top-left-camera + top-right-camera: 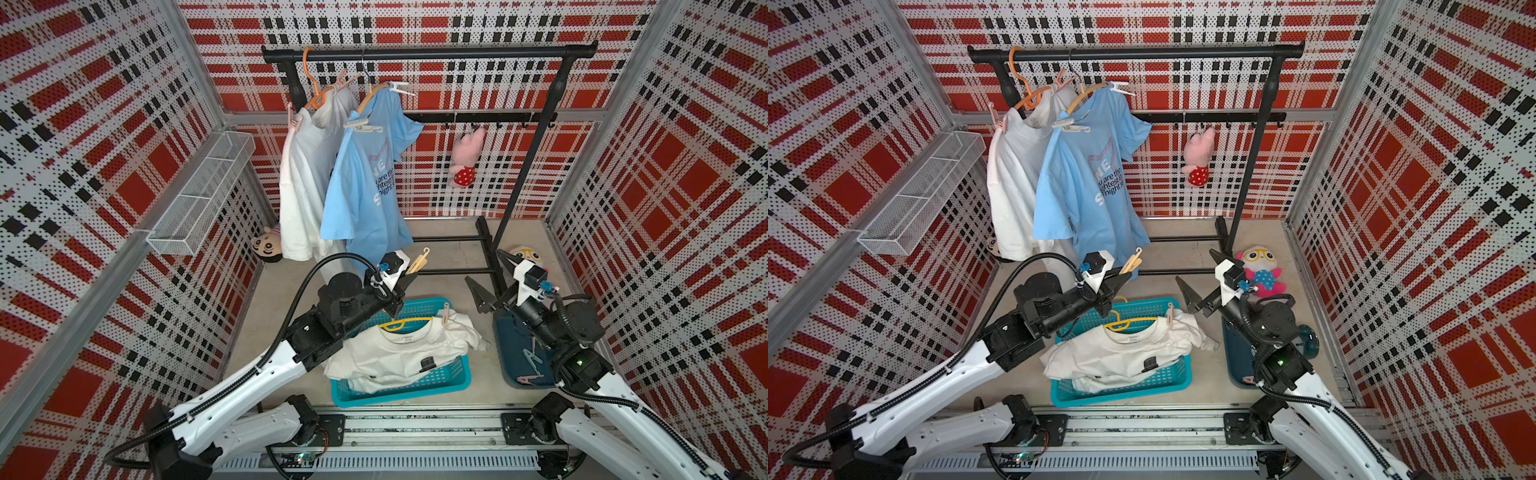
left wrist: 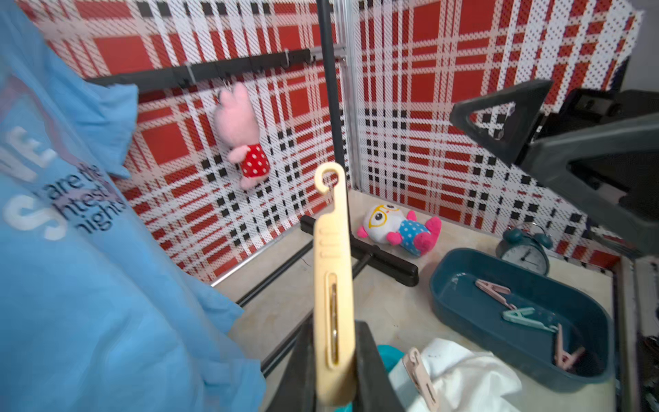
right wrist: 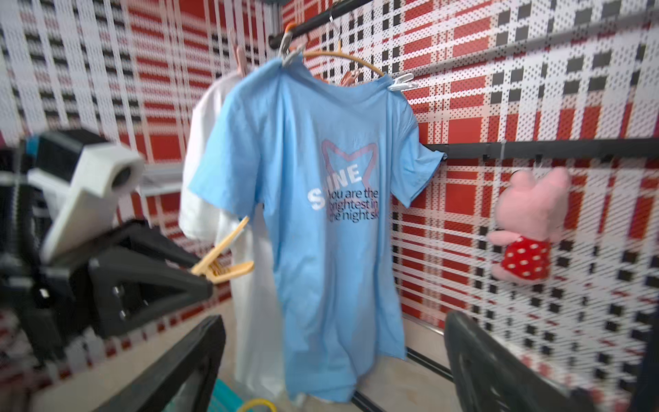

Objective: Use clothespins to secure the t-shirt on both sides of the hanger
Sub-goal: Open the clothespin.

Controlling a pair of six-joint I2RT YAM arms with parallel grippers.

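- Your left gripper (image 1: 407, 276) is clenched on a beige clothespin (image 1: 419, 261), raised over the teal basket (image 1: 449, 382).
- Your right gripper (image 1: 492, 276) hangs released, empty.
- The white t-shirt (image 1: 399, 353) lies on its yellow hanger (image 1: 405, 325) in the basket: right side pegged (pink clothespin (image 1: 446, 316)), left side looks unpegged.

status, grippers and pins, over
Left gripper shut on beige clothespin, blue t-shirt hanging close behind. Right gripper open, empty. White t-shirt on yellow hanger in basket, one pink clothespin on it.

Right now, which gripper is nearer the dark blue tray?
Right. The right gripper hangs open by the dark blue tray's far end; the left gripper, holding a beige clothespin, is over the teal basket.
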